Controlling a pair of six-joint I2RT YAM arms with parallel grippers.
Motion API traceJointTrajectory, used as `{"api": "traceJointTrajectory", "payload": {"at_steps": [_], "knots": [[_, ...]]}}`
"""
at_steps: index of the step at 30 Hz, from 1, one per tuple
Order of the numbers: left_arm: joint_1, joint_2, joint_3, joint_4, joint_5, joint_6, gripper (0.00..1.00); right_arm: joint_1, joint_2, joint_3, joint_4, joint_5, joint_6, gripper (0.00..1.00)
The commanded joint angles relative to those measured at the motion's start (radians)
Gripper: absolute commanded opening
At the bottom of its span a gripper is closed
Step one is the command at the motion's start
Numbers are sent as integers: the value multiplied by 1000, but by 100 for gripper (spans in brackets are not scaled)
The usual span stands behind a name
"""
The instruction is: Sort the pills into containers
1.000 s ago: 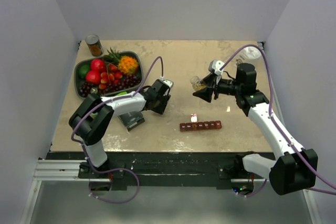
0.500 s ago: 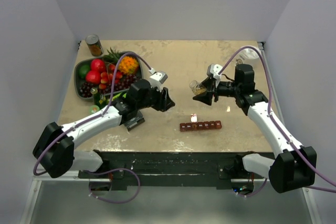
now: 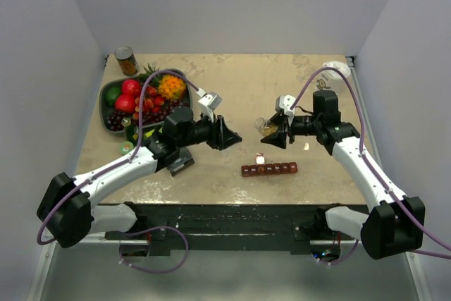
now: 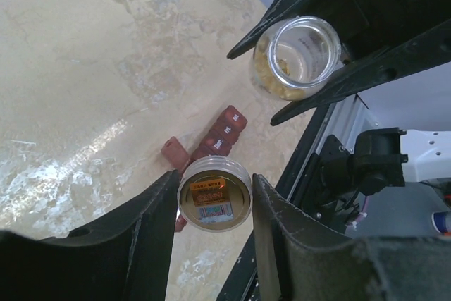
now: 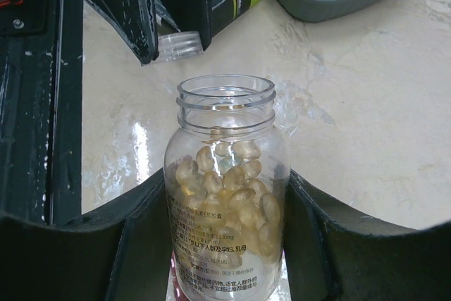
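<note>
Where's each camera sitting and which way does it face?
Top external: above, behind left arm and right arm, looking down at the table; both show.
Left wrist: behind the left gripper, facing the open bottle and strip; fingers hold the cap.
Right wrist: behind the right gripper, facing the left gripper; fingers hold the bottle.
Wrist views share bottle and cap.

Bare counter (image 3: 239, 82) lies open at far centre. Mid-counter, the left hand (image 3: 229, 135), clamping a cap (image 4: 213, 193), and the right hand (image 3: 273, 132), clamping the pill bottle (image 5: 225, 188), nearly meet beside the containers (image 3: 269, 169); fruit bowl (image 3: 104, 96) and can (image 3: 127, 61) crowd the far left.
</note>
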Motion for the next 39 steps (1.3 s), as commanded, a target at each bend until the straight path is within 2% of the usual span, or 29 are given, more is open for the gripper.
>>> {"api": "traceJointTrajectory", "payload": {"at_steps": [1, 20, 39], "knots": [[9, -23, 58, 93, 72, -41, 8, -3, 11, 36, -69, -38, -94, 15], [4, 207, 270, 88, 204, -78, 7, -2, 24, 53, -123, -13, -136, 15], [-10, 287, 311, 84, 298, -101, 7, 40, 34, 69, -127, 47, -119, 14]]}}
